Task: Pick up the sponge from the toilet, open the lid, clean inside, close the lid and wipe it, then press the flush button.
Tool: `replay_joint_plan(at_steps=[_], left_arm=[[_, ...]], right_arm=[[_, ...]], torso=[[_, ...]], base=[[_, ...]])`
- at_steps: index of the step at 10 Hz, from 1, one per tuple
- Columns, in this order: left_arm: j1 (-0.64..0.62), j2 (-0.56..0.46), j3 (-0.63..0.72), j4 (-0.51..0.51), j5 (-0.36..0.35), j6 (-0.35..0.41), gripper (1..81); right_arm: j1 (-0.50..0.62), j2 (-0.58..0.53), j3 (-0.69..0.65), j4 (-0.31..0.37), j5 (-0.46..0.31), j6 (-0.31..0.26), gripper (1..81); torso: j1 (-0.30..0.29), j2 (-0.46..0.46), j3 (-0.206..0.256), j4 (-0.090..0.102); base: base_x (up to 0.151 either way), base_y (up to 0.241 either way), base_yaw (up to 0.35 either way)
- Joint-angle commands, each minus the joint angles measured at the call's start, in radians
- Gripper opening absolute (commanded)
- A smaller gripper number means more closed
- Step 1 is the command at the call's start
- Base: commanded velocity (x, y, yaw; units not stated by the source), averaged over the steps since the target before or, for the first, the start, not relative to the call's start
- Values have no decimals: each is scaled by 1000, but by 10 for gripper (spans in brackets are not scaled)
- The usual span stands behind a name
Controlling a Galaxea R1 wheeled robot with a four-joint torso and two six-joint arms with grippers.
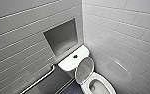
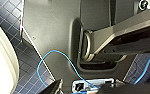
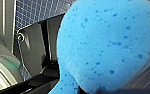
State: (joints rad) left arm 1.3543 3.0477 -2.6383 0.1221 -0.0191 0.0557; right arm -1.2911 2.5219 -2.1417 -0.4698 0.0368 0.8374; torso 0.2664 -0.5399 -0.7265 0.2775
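One white ceramic toilet (image 1: 73, 61) stands with its one glossy oval lid (image 1: 84, 69) raised. The right gripper (image 3: 76, 86) clamps one bright blue soft sponge (image 3: 106, 42); the left gripper is fully open.

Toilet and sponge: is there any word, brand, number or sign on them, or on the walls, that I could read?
No readable text anywhere.
The toilet, its raised lid and flush button carry no visible marks.
The sponge shows only darker blue specks.
The wall tiles are bare.
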Motion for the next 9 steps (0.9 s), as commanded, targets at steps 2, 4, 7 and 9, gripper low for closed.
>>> replay_joint_plan(at_steps=[2,4,7,9], left_arm=[[-11,-10,-2,-45,73,4,811],[-49,-19,12,-104,76,4,811],[-102,-36,40,-131,82,4,811],[-134,-52,46,-179,87,4,811]], right_arm=[[-83,66,-75,-99,46,-15,10],[-115,86,-90,-161,44,-18,10],[-163,200,-249,-191,46,-17,10],[-207,255,-326,-121,54,-44,10]], torso=[[-20,29,30,0],[-36,50,55,0],[-39,53,57,0],[-39,53,57,0]], base=[[0,0,0],[0,0,0],[0,0,0],[0,0,0]])
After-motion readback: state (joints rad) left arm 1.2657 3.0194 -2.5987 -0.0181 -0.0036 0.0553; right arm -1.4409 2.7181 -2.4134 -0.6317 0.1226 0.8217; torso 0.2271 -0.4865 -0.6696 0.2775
